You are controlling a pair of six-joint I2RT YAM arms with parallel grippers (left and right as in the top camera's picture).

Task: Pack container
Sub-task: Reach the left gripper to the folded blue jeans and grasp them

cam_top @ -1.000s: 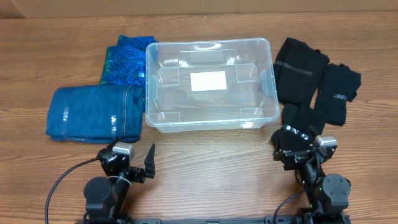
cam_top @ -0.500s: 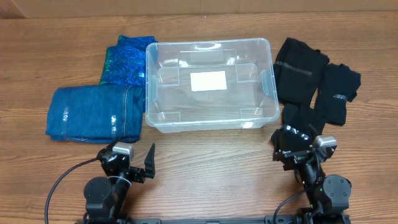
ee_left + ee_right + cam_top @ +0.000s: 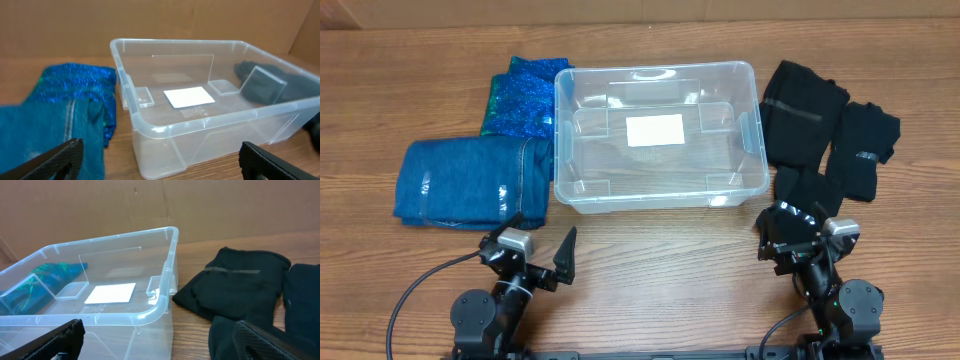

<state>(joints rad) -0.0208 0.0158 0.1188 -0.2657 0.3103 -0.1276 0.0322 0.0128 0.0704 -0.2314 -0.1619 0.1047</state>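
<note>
Grabbing the jeans (image 3: pixel 470 180) by the fold should keep them bundled for the container (image 3: pixel 655 198); left gripper (image 3: pixel 535 248) and right gripper (image 3: pixel 790 228) both gape wide.

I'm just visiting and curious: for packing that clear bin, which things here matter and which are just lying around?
Job: clear container; probably to go in it: folded jeans, sparkly blue cloth, black garments.
Just there: wooden table, cardboard backdrop.

Open-topped container (image 3: pixel 656 193) between clothes (image 3: pixel 470 180)
</note>
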